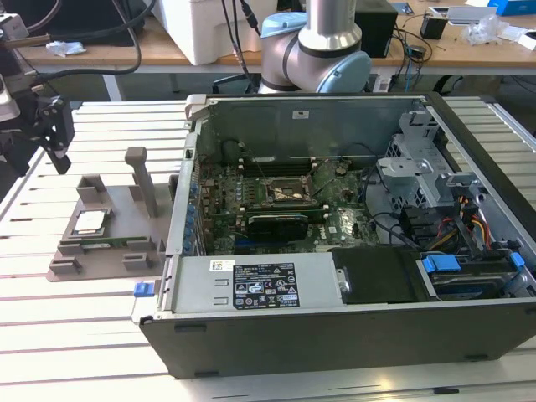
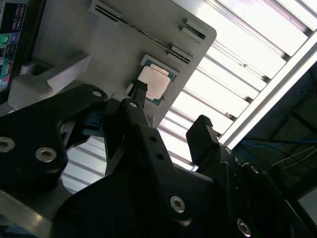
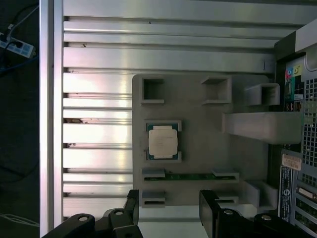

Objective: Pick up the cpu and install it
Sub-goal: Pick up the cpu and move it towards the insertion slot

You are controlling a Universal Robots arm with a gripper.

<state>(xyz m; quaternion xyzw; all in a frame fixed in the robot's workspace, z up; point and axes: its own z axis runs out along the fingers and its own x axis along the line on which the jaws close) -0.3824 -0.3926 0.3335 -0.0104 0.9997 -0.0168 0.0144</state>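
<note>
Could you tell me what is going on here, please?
A robot arm is set to fit a cpu into an open computer case. The cpu lies in its slot on the grey tray beside the case, not yet picked up. The gripper hangs above the tray, open and empty, near the cpu but apart from it.

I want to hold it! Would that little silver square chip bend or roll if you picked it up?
Probably stiff: the cpu has a flat metal-looking top. It lies flat in the grey holder, so rolling seems unlikely.
</note>
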